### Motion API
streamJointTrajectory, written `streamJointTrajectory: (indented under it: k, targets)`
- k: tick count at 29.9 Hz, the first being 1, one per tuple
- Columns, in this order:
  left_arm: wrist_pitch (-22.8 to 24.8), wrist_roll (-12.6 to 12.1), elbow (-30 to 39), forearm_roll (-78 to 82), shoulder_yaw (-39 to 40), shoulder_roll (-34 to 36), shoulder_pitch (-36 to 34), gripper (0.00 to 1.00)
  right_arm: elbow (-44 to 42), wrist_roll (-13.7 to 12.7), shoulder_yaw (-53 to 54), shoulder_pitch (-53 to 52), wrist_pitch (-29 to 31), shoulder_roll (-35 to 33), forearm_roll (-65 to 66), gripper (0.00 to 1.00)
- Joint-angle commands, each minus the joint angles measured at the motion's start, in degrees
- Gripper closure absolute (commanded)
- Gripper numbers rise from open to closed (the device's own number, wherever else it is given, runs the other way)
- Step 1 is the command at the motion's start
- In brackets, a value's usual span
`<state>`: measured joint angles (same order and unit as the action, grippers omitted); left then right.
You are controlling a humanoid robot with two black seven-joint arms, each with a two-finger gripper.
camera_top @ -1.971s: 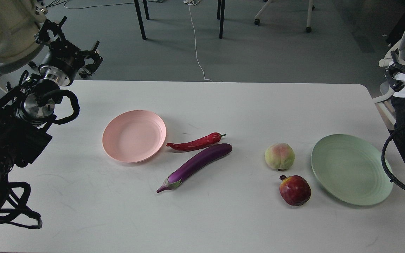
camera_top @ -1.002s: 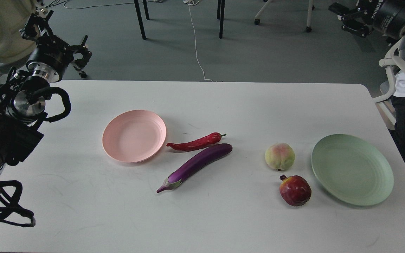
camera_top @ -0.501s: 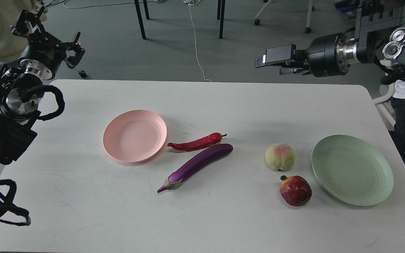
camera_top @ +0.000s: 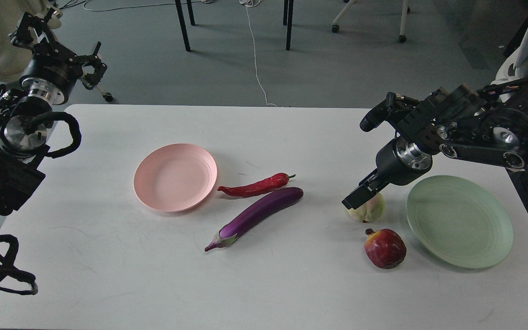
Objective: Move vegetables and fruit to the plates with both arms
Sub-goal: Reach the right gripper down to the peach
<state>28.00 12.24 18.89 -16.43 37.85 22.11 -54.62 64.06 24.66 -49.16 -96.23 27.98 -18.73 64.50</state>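
Note:
The purple eggplant [camera_top: 257,212] and red chili pepper [camera_top: 255,186] lie side by side at the table's middle, right of the empty pink plate [camera_top: 175,177]. The peach [camera_top: 370,210] sits left of the empty green plate [camera_top: 459,221], with the pomegranate [camera_top: 385,248] just in front of it. My right gripper [camera_top: 360,199] is still above the peach and covers its upper left. One dark finger [camera_top: 354,196] shows against it, and the other is hidden. My left gripper [camera_top: 90,64] hangs off the table's far left corner, holding nothing.
The white table [camera_top: 291,284] ends in a rounded corner at the far right. Beyond its far edge are grey floor, chair legs [camera_top: 182,25] and a white cable [camera_top: 255,55]. My left arm [camera_top: 12,151] fills the left edge.

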Motion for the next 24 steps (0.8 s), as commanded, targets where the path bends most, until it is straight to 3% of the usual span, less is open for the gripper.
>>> streamJointTrajectory:
  k: [1, 18, 24]
  targets:
    - [0.0, -0.1, 0.0, 0.1, -0.1, 0.0, -0.1, 0.02, -2.4, 0.3, -2.1, 1.3, 0.0, 2.5, 0.4, 0.02]
    - [0.0, 0.0, -0.1, 0.0, -0.1, 0.2, 0.0, 0.01, -7.4, -1.4, -2.5, 4.7, -1.3, 5.1, 2.4, 0.02]
    - [0.0, 0.0, -0.3, -0.1, 0.0, 0.2, 0.0, 0.01, -7.7, -1.3, -2.5, 5.8, -2.6, 5.7, 2.4, 0.1]
